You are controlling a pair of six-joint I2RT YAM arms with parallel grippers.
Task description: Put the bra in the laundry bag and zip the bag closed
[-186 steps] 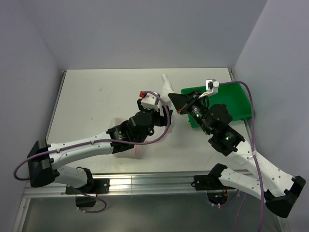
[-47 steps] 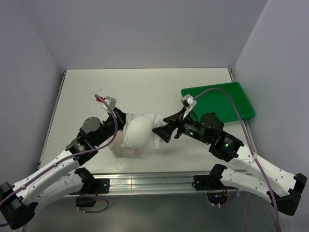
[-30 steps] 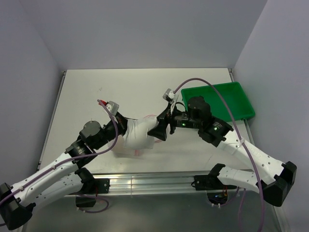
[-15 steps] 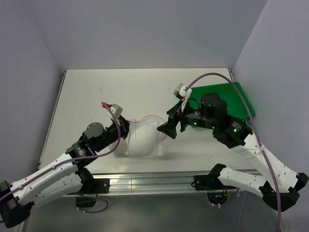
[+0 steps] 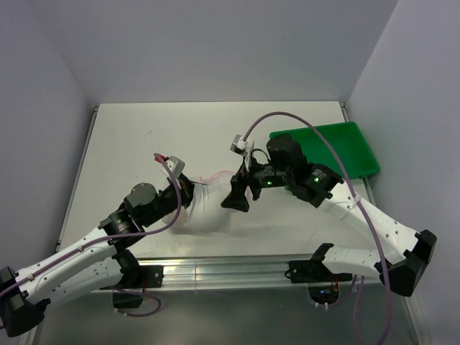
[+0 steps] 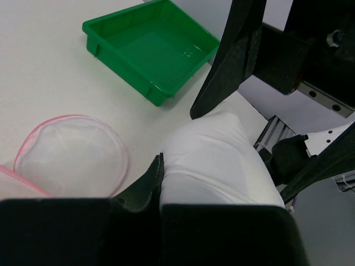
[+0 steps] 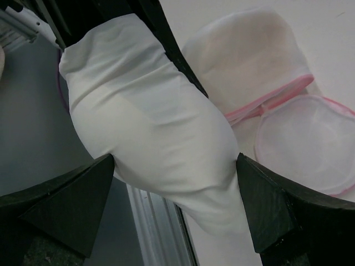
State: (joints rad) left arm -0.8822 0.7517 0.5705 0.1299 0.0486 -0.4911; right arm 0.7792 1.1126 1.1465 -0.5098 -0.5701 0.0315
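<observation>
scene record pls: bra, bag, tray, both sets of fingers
bra: pale soft padded fabric bra, outside the bag, between the two arms
bag: white mesh domed laundry bag with pink zipper band, lying on the table, unzipped, round flap open
left fingers: appear pinched on the bra
right fingers: open, one on each side of the bra
tray: green plastic tray, apart from the bag

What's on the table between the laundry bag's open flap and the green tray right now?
Nothing: the left wrist view shows only bare table between the laundry bag's pink-rimmed flap and the green tray.
</observation>
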